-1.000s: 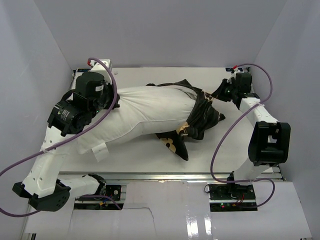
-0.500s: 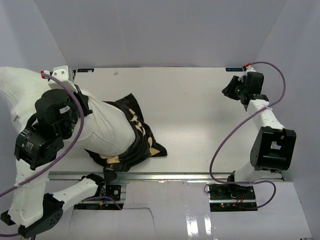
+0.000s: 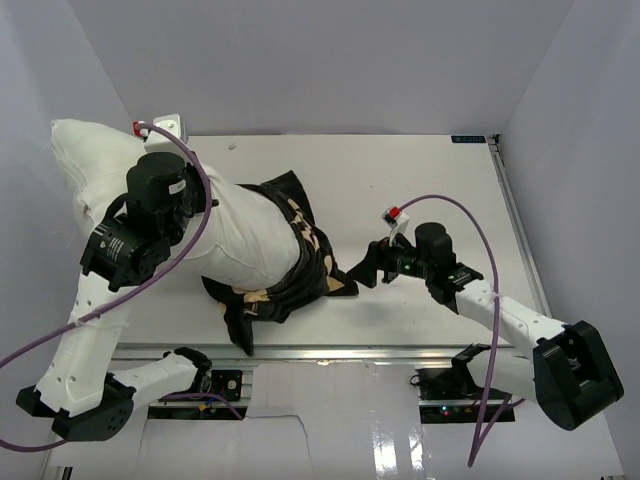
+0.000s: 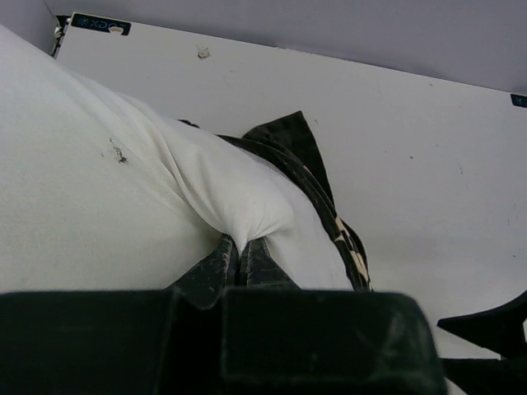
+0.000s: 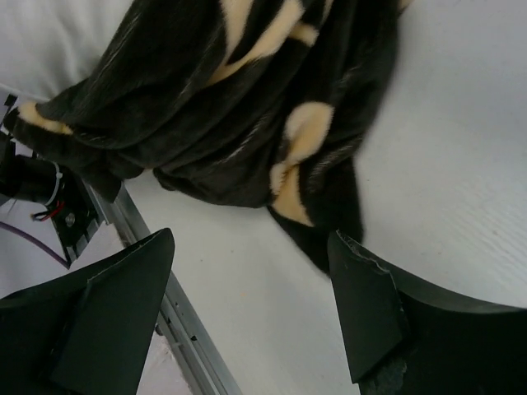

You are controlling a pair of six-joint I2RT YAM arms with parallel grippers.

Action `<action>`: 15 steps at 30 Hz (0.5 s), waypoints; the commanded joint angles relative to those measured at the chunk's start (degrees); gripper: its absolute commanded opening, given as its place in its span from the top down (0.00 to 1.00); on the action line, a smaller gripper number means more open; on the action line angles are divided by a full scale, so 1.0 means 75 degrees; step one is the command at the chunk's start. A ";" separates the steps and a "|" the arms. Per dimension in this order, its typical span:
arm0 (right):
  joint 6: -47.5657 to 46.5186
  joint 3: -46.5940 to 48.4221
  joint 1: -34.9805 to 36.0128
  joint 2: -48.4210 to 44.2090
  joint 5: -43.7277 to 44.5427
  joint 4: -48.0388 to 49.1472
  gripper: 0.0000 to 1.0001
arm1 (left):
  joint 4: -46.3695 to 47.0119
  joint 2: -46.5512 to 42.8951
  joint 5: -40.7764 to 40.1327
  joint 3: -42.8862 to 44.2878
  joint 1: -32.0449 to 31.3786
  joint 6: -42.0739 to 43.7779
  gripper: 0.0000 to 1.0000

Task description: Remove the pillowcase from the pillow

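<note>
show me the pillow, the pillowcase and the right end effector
pillow (image 3: 250, 235), top view, bare white middle
pillowcase (image 5: 214, 115), right wrist view, bunched black folds
right end effector (image 5: 251, 234), right wrist view, gap between its open fingertips

A robotics lab cell: a white tabletop (image 3: 420, 170) boxed by plain grey panels (image 3: 330, 60), with an aluminium rail (image 3: 350, 352) and purple cables (image 3: 450, 199).

No readable text anywhere; the small corner sticker (image 4: 99, 23) is too blurred.
</note>
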 commanded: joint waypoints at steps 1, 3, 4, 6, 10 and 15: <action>0.0484 -0.0403 0.0857 -0.0083 0.0406 0.1586 0.19 | 0.0578 0.0205 0.0711 0.0220 -0.0013 -0.0319 1.00; 0.0076 -0.0020 0.1410 0.0210 0.0931 0.1415 0.19 | 0.0648 0.0229 0.0922 0.0196 -0.0025 -0.0425 1.00; -0.0020 0.0145 0.1842 0.0583 0.1328 0.1146 0.19 | 0.0707 0.0229 0.0981 0.0115 -0.0025 -0.0460 1.00; -0.0067 0.0415 0.2103 0.1006 0.1693 0.1050 0.19 | 0.0777 0.0206 0.1145 -0.0014 -0.0013 -0.0554 1.00; 0.0411 0.0814 0.2338 0.2235 0.2876 0.1142 0.23 | 0.0964 0.0136 0.1204 -0.0483 -0.0025 -0.0636 1.00; 0.0811 0.0955 0.2409 0.3116 0.4493 0.0898 0.39 | 0.1094 0.0229 0.1052 -0.0800 -0.0025 -0.0531 1.00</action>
